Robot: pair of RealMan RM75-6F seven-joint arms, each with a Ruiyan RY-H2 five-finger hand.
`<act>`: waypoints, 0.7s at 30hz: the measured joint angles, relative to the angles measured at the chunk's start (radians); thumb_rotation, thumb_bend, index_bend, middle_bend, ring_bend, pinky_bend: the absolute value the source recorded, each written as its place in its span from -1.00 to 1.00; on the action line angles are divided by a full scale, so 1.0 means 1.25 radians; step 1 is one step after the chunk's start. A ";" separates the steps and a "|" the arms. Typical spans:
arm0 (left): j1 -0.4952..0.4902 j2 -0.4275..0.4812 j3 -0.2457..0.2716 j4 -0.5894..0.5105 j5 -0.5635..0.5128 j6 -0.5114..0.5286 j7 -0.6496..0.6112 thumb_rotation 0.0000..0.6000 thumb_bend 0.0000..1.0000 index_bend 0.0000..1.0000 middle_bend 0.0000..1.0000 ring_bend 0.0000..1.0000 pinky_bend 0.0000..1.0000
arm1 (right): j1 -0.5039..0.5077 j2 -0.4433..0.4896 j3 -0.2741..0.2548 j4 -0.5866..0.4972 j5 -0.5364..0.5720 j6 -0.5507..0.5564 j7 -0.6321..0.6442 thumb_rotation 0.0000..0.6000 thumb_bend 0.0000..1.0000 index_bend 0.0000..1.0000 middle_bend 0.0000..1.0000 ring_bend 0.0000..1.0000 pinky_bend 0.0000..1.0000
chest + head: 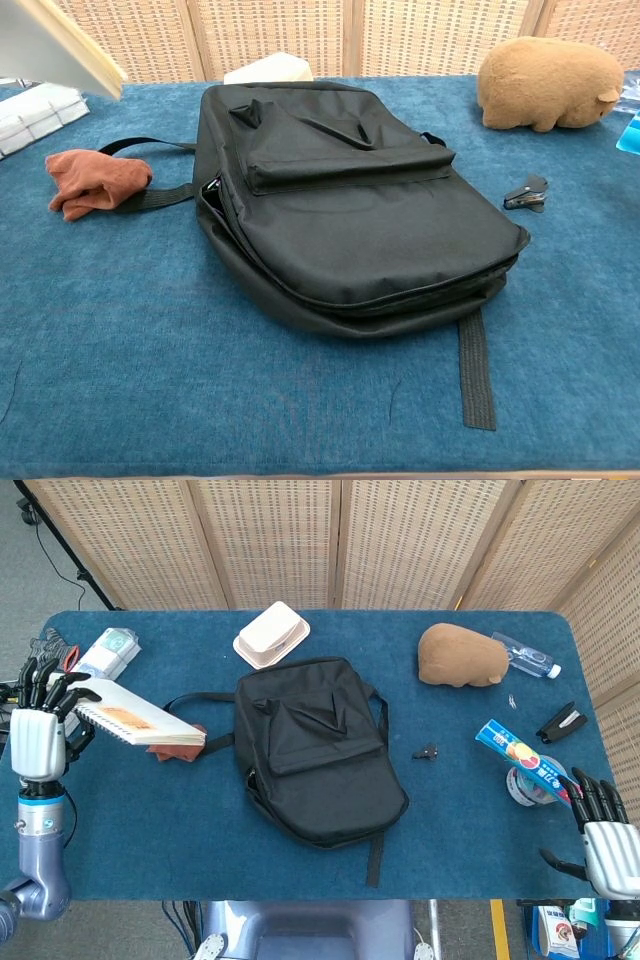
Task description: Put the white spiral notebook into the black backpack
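Backpack (318,752), black, lies flat in the middle of the blue table (200,830), its flap pocket facing up and its straps trailing toward the left and the lower edge. In the chest view a dark gap shows along its left side, though how far the zip is undone is hard to tell.

Notebook (140,723), white with a spiral along one edge, sits at the left of the head view, lifted off the table and tilted, well apart from the backpack. In the chest view only its corner shows, cut off by the upper left of the frame. Under its lower edge a rust-coloured cloth (95,181) lies on the table, mostly hidden in the head view and plain in the chest view.

At upper right a brown plush toy (462,655) lies beside a plastic bottle (525,658).

The left hand (38,735) stands upright at the far left edge, fingers pointing up, grasping the notebook's near end; the forearm drops straight below it. The right hand (600,825) rests at the lower right corner, partly cut off, fingers spread and holding nothing.
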 measured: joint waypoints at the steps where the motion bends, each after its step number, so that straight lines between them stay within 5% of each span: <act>1: -0.001 0.011 -0.004 -0.018 0.000 0.000 0.009 1.00 0.45 0.61 -0.28 -0.76 -1.00 | 0.006 0.004 -0.001 0.002 -0.005 -0.008 0.002 1.00 -1.00 -1.00 -1.00 -1.00 -1.00; 17: -0.012 0.086 -0.028 -0.127 0.013 0.000 0.114 1.00 0.45 0.62 -0.28 -0.73 -0.96 | 0.196 0.051 -0.022 -0.060 -0.154 -0.234 -0.003 1.00 -1.00 -1.00 -1.00 -1.00 -1.00; 21: -0.012 0.090 -0.028 -0.126 0.012 -0.002 0.117 1.00 0.45 0.62 -0.25 -0.65 -0.79 | 0.249 0.027 -0.012 -0.083 -0.151 -0.316 -0.048 1.00 -1.00 -1.00 -1.00 -1.00 -1.00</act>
